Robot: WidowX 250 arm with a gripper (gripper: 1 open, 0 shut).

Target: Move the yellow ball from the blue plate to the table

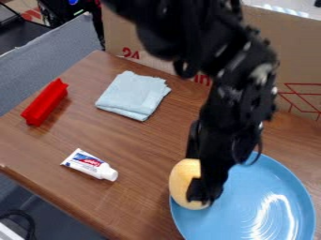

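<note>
The yellow ball [183, 178] lies on the left rim area of the blue plate [269, 211], at the front right of the brown table [75, 131]. My gripper [204, 187] hangs from the dark arm and reaches down over the ball's right half, covering that part. Motion blurs it, and its jaws look open around the ball, not pressed together. The ball still rests on the plate.
A folded pale-blue cloth [133, 94] lies at the back middle of the table. A red block [44, 101] sits at the left edge, and a white tube [92, 165] lies near the front. A cardboard box [157, 52] stands behind the table.
</note>
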